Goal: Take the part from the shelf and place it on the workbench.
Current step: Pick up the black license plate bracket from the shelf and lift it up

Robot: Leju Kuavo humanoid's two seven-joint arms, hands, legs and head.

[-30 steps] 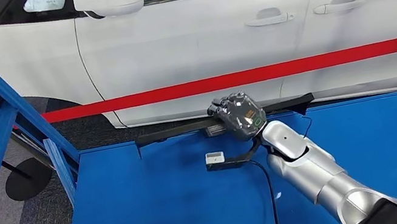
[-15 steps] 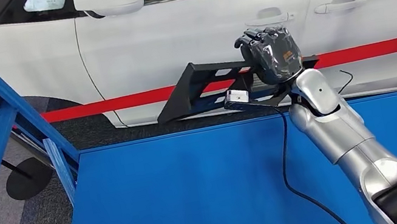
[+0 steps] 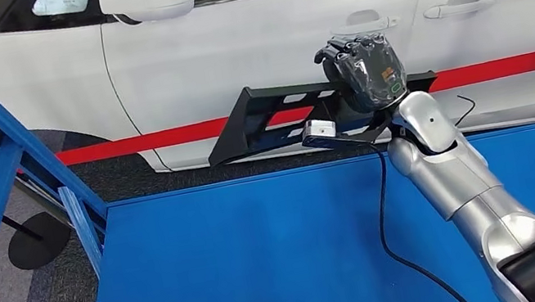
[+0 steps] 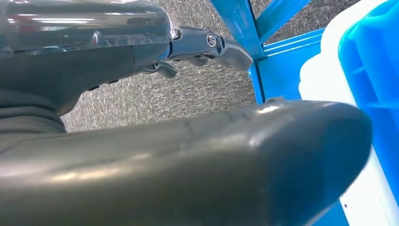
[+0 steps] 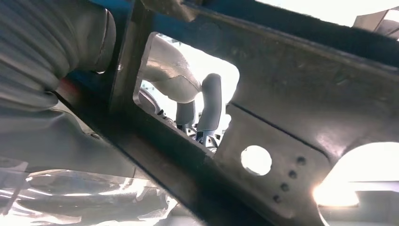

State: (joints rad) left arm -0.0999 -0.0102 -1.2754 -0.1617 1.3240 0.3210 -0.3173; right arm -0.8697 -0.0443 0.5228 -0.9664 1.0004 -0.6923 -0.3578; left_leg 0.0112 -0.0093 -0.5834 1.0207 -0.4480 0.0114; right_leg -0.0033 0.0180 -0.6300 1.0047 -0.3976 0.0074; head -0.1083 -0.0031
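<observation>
Head view: right hand (image 3: 363,72) grips flat, perforated black part (image 3: 267,118).

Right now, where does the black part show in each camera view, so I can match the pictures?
Head view: the black part hangs above the blue shelf surface, held by the right hand.
Right wrist view: close up, the part's perforated plate crosses the frame.
Left wrist view: not in it.
Shared landmark: the right hand's fingers through the part's opening.
</observation>
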